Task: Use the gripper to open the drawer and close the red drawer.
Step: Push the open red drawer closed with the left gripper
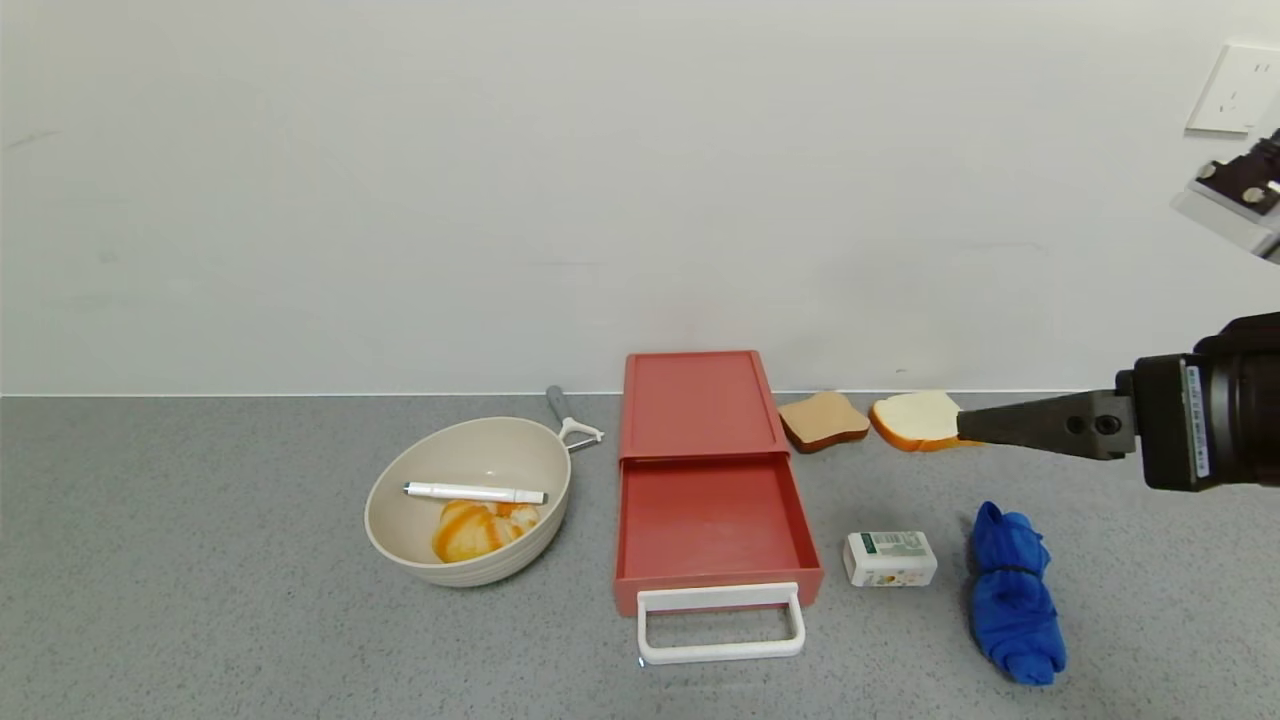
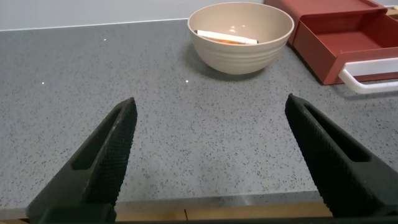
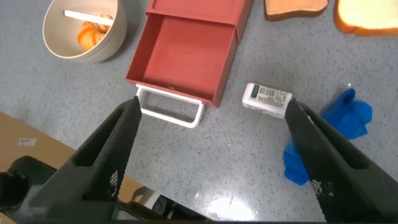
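Observation:
The brick-red drawer box (image 1: pixel 697 405) stands at the table's middle against the back wall. Its drawer (image 1: pixel 710 520) is pulled out towards me and is empty, with the white loop handle (image 1: pixel 720 625) at its front. My right gripper (image 1: pixel 1000 425) hangs open and empty in the air to the right of the drawer, well above the table. In the right wrist view the right gripper (image 3: pixel 211 109) looks down on the drawer (image 3: pixel 183 56) and handle (image 3: pixel 171 106), not touching them. My left gripper (image 2: pixel 211 109) is open and empty, well above the table's front edge, left of the drawer (image 2: pixel 348 37).
A beige bowl (image 1: pixel 468 500) with a white pen and an orange-striped item sits left of the drawer, a peeler (image 1: pixel 570 415) behind it. Two bread slices (image 1: pixel 823 420) (image 1: pixel 915 418), a small white box (image 1: pixel 890 558) and a blue cloth bundle (image 1: pixel 1012 595) lie right of the drawer.

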